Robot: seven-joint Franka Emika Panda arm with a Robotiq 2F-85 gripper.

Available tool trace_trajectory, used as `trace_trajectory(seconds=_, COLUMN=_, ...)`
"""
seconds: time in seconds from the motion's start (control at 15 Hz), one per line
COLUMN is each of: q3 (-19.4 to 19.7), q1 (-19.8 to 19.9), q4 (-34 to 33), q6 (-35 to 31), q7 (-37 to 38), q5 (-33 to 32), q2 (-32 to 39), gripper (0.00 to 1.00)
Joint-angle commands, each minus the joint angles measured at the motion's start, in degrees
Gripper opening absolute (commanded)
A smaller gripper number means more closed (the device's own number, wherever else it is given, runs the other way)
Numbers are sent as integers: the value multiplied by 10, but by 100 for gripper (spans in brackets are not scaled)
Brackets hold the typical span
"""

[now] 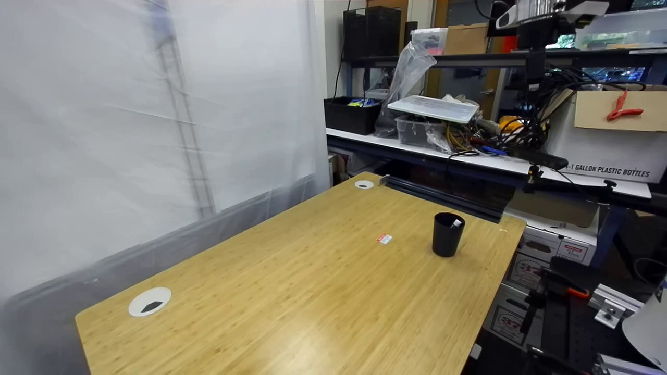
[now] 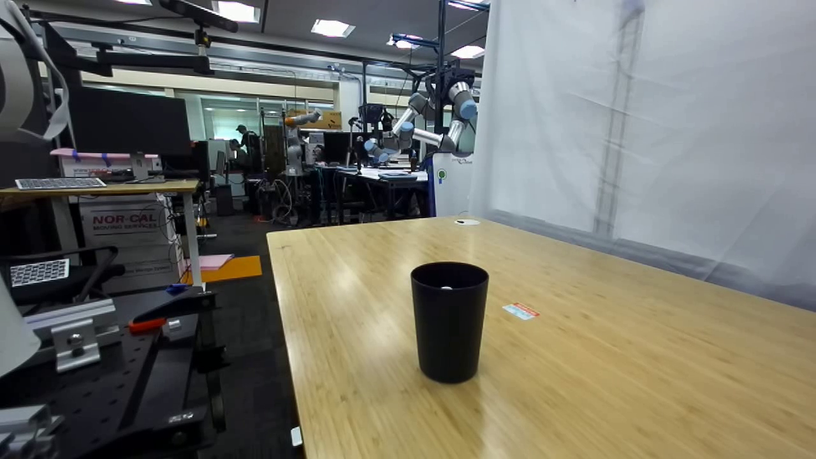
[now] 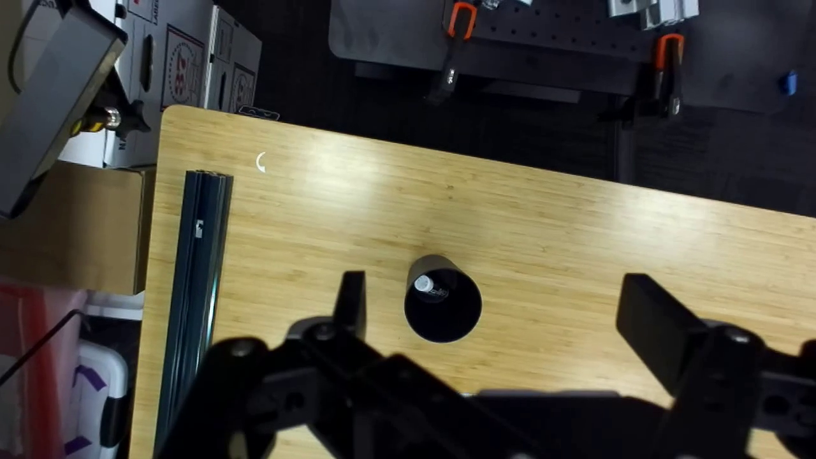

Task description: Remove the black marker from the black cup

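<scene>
1. Black cup (image 2: 449, 331): upright on the worktop (image 1: 271, 281), mouth up, shown in both exterior views and in the wrist view.
2. Marker (image 3: 426, 285): inside the cup, leaning, white end uppermost and close to the inner wall. Contact between that end and the wall cannot be confirmed. Lower part lies in shadow; body colour cannot be told.
3. Tool (image 3: 493, 296): fingers (image 3: 350, 306) spread wide. In the wrist view the cup appears between them, apart from both.
4. Arm (image 1: 542, 8): partly shown at top right in an exterior view.
5. Worktop: light wood grain, rounded corners. Sticker (image 1: 384, 238), red and white, lies flat near the cup. Two white discs (image 1: 146, 297) sit along the side facing the curtain (image 1: 114, 130), well apart from each other.
6. Dark metal rail (image 3: 197, 299): lies along one end of the worktop, apart from the cup.
7. Bench (image 3: 395, 32): black, beyond the long edge of the worktop and separated from it by a gap. Two clamps (image 3: 449, 70) with orange parts sit at its edge.
8. Boxes (image 1: 529, 271): white, printed, stacked just beyond a corner of the worktop.
</scene>
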State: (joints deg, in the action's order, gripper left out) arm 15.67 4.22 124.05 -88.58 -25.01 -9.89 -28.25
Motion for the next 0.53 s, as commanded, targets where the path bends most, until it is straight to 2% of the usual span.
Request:
trace_trajectory(seconds=0.0, q3=-9, q1=-4, q4=-13, q6=-13, q7=-25, q5=-16, q2=38, gripper=100)
trace_trajectory(seconds=0.47, q3=-30, q1=-11, q4=0, q6=-33, q7=-75, q5=-61, q2=93, gripper=100)
